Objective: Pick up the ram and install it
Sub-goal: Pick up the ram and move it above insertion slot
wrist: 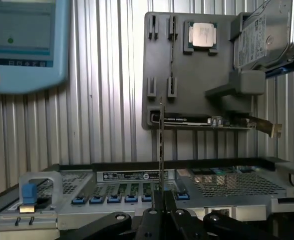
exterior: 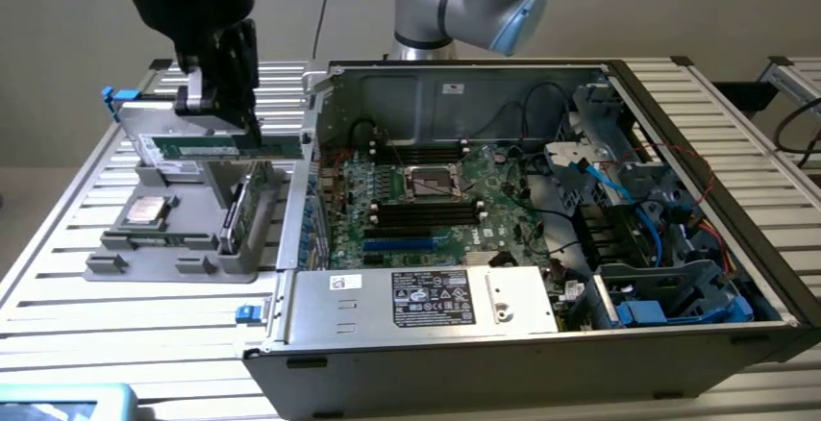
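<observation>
Fingers of the gripper [exterior: 221,136] are closed together on the ram [exterior: 180,148], so the pincer is clamped on this thin green stick near its upper edge. In the exterior view the ram lies level, with its long side turned to the camera. It is over the back part of the grey holder [exterior: 180,248], on the exterior view's left of the open computer case [exterior: 385,85]. 1 end of the stick is close to the case's side wall, and we cannot tell if its lower edge is fully free of the holder. In the wrist view we see the ram [wrist: 161,145] edge-on, as 1 narrow line that rises from between the 2 dark fingers of the gripper [wrist: 161,196]. Beyond it the holder [wrist: 186,75] carries a processor [wrist: 201,35], a hard drive [wrist: 266,35] and an expansion card [wrist: 206,121] with a metal bracket at 1 end. A pale blue pendant [wrist: 22,45] with a screen lies on the slatted metal table [wrist: 107,100], well apart from the holder. Inside the case, in the exterior view, the green motherboard [exterior: 501,190] lies flat, and the silver power supply [exterior: 424,301] with its label is at the near side.
</observation>
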Controlling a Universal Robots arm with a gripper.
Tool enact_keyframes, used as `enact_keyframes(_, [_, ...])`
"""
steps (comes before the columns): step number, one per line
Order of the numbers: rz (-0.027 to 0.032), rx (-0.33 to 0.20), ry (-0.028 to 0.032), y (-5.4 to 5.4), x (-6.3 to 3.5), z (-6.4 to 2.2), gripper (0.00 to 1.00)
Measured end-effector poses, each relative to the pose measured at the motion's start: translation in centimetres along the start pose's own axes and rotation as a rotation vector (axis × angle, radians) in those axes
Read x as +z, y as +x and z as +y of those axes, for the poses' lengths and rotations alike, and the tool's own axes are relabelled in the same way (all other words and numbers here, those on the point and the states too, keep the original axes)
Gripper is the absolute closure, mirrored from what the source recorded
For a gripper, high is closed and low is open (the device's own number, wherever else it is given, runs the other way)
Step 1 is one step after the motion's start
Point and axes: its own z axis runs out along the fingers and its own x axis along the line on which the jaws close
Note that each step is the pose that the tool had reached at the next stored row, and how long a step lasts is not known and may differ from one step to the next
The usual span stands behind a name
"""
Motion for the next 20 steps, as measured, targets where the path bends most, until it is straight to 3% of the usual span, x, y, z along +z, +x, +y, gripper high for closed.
enact_keyframes(10, [0.0008,0.000,0.0000,-0.2,0.10,-4.54,0.88])
enact_keyframes(20, [0.0083,0.000,0.0004,-0.6,0.30,-9.06,0.88])
